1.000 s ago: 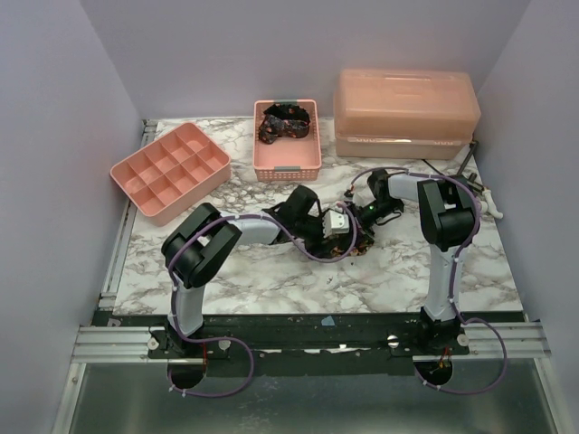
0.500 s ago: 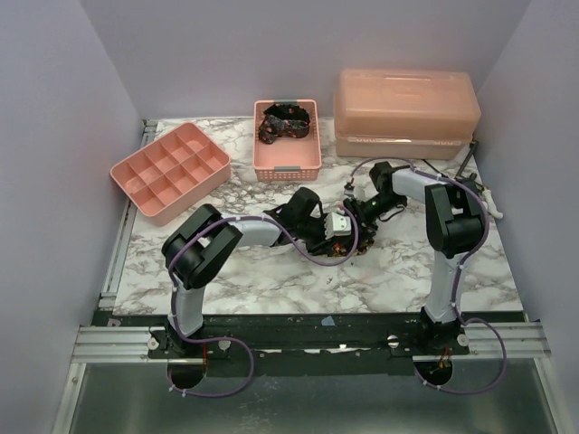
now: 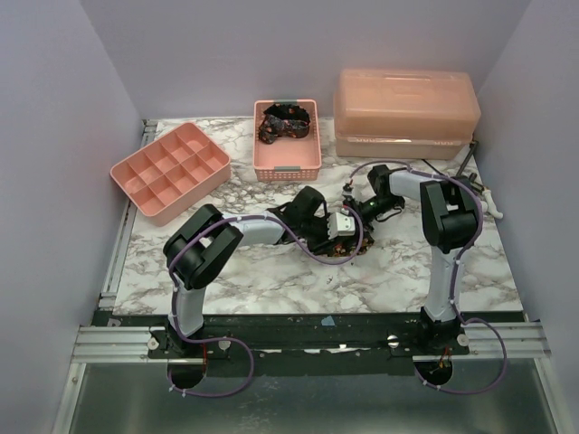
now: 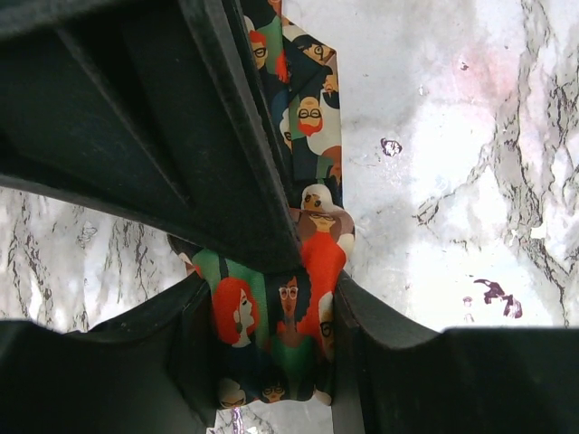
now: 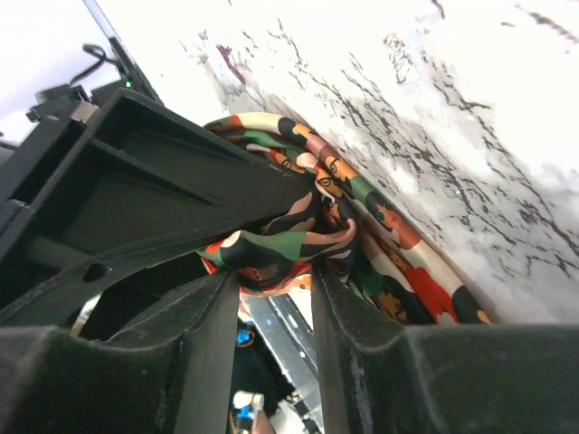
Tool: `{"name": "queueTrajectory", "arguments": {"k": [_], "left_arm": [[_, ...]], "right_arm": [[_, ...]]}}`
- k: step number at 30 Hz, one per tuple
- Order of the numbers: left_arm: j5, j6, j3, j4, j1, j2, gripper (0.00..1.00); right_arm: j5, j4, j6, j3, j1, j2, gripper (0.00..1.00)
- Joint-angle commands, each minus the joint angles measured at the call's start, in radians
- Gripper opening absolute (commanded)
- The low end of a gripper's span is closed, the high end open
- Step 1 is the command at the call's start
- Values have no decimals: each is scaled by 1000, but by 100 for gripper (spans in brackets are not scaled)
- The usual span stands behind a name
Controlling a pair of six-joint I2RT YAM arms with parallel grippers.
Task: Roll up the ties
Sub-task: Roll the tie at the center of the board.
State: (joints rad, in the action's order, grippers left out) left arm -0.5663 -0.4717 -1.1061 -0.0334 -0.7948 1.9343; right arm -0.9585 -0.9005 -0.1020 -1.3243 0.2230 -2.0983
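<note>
Mid-table, on the white marbled tabletop (image 3: pixel 271 285), left gripper (image 4: pixel 267 344) and right gripper (image 5: pixel 276 303) both pinch the red, orange and green face-printed fabric necktie (image 4: pixel 312 262); opposing tugs could unravel its loose coil.

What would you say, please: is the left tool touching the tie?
Touching. The left wrist view shows the tie filling the gap of the left tool, its cloth pressed against both fingers.

tie (image 4: pixel 288 303): we see smooth printed cloth with a faint sheen
bench (image 3: pixel 271 276): we see a glossy marble-look top
left end effector fingers (image 4: pixel 425 380): matt black plastic
basket (image 3: pixel 287 167): pink plastic lattice
</note>
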Motion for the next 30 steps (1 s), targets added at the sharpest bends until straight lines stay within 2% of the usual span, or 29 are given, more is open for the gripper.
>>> {"name": "queueTrajectory", "arguments": {"k": [1,3,4,8,10,18,30], "left_arm": [[70,-11,8,130,-4,55,35],[58,-2,4,127,-4,55,41],[45,1,0,127,-2,54,45],[-1,23,9,69,8,37,64],[-39,45,25,1,19,19,70],[-141,80,31,-136,28,0,73],[-165,137,-12,-207,7,54,72]], "right_arm": [[81,27,-5,-1,4,-64,27],[131,29,-5,-1,1,-72,5],[152,21,-14,-3,-4,-79,1],[223,6,-34,6,-36,-94,1],[258,0,-49,9,-46,-94,0],[385,22,-63,5,-56,-118,0],[513,69,-84,20,-56,-123,0]]}}
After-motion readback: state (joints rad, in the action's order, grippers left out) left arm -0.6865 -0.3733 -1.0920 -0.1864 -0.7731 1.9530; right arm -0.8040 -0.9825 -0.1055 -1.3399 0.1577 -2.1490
